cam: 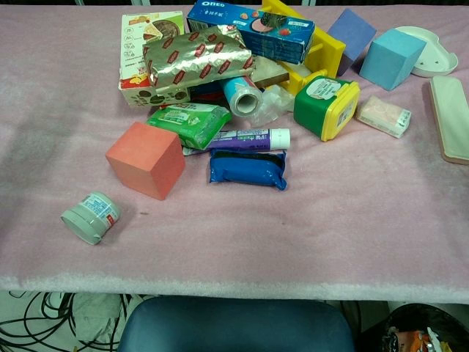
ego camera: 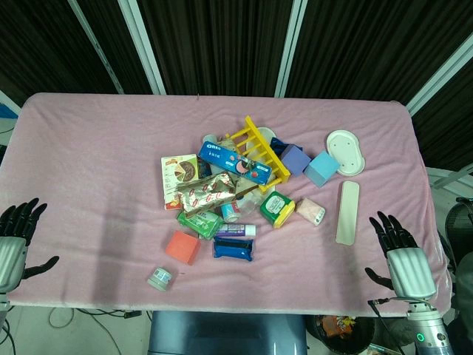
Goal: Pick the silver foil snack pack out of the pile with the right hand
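Observation:
The silver foil snack pack [ego camera: 206, 193] with red labels lies on top of the pile at its left side, resting on a printed box; the chest view shows the pack [cam: 196, 59] lying flat and uncovered. My right hand [ego camera: 397, 251] hovers at the table's near right corner, fingers spread, holding nothing, far to the right of the pack. My left hand [ego camera: 16, 235] is at the near left edge, fingers apart and empty. Neither hand shows in the chest view.
Around the pack lie a blue Oreo box [cam: 249, 28], yellow rack [ego camera: 256, 151], green wipes pack [cam: 187, 121], orange cube [cam: 145, 159], blue pouch [cam: 247, 168], green-yellow tub [cam: 327, 106], blue cubes [ego camera: 321, 168], a white dish [ego camera: 345, 151], a beige tray [ego camera: 347, 212] and a small jar [cam: 91, 217].

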Motion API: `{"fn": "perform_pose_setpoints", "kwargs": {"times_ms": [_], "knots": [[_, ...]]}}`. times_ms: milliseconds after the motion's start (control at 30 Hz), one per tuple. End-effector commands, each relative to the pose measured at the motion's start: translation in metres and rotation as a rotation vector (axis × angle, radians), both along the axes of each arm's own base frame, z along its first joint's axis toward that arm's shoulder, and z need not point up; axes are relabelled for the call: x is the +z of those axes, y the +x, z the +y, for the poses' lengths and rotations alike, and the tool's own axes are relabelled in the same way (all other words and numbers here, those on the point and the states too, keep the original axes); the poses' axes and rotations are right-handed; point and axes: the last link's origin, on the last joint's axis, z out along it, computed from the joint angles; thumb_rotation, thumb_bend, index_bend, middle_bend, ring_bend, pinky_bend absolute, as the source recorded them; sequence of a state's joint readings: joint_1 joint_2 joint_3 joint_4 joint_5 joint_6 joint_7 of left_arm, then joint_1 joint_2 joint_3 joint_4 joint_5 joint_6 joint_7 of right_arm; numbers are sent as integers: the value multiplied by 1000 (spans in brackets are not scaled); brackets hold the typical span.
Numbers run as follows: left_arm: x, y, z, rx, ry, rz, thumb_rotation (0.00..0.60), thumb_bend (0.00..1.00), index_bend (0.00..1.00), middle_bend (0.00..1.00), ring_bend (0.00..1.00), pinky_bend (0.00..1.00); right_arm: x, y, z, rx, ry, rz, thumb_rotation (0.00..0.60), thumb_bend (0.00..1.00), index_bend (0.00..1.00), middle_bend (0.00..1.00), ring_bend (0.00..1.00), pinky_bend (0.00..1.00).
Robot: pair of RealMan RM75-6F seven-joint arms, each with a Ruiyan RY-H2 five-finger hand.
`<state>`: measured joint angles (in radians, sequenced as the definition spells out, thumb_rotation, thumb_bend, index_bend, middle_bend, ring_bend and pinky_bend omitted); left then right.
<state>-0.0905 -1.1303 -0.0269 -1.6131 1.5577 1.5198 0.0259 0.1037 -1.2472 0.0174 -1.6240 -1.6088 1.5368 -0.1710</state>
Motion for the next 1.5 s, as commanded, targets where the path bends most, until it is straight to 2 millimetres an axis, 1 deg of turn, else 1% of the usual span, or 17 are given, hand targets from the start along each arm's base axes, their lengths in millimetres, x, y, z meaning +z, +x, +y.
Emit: {"fn": "perform_pose_setpoints", "kwargs": {"times_ms": [33, 500, 600, 700, 833, 900, 1067, 1100, 1167, 1200, 1300, 1333, 1400, 1500], "knots": [[0, 0, 0, 0, 0, 0, 600, 0, 0, 0, 0, 0, 0, 0, 0, 0, -1, -1, 600, 157, 0, 0, 0, 226], [0, 0, 0, -1, 2, 1, 600, 0, 0, 0, 0, 0, 0, 2, -1, 8, 8, -13, 600, 157, 0, 0, 0, 226], [0, 0, 1, 1, 2, 0, 600, 0, 0, 0, 0, 0, -2, 7, -3, 17, 19, -37, 600, 157, 0, 0, 0, 226], [0, 0, 1, 4, 1, -1, 600, 0, 0, 0, 0, 0, -4, 18, -9, 51, 35, -59, 600, 162, 0, 0, 0, 226], [-2, -1, 3, 11, -5, -3, 600, 0, 0, 0, 0, 0, -12, 43, -26, 118, 60, -90, 600, 177, 0, 0, 0, 230], [-2, -1, 4, 15, -8, -4, 600, 0, 0, 0, 0, 0, -17, 58, -38, 149, 80, -103, 600, 182, 0, 4, 3, 241], [-3, -2, 6, 28, -18, -18, 600, 0, 0, 0, 0, 0, -34, 111, -72, 259, 149, -152, 600, 191, 24, 46, 37, 274], [-3, -2, 6, 29, -19, -19, 600, 0, 0, 0, 0, 0, -37, 119, -76, 275, 163, -162, 600, 192, 24, 50, 40, 274], [-3, -3, 7, 34, -22, -24, 600, 0, 0, 0, 0, 0, -49, 145, -88, 316, 211, -184, 600, 193, 25, 59, 48, 274], [-3, -3, 7, 35, -23, -25, 600, 0, 0, 0, 0, 0, -53, 153, -91, 331, 225, -189, 600, 192, 25, 60, 50, 275], [-3, -3, 7, 40, -28, -29, 600, 0, 0, 0, 0, 0, -72, 186, -108, 388, 269, -185, 600, 192, 25, 61, 50, 274], [-2, -3, 7, 41, -28, -29, 600, 0, 0, 0, 0, 0, -82, 200, -115, 410, 286, -181, 600, 192, 25, 61, 50, 274], [-2, -3, 8, 42, -30, -29, 600, 0, 0, 0, 0, 0, -95, 216, -124, 432, 296, -173, 600, 191, 25, 59, 49, 274], [-2, -3, 8, 49, -33, -33, 600, 0, 0, 0, 0, 0, -113, 237, -137, 452, 314, -162, 600, 141, 9, 34, 40, 274]]}}
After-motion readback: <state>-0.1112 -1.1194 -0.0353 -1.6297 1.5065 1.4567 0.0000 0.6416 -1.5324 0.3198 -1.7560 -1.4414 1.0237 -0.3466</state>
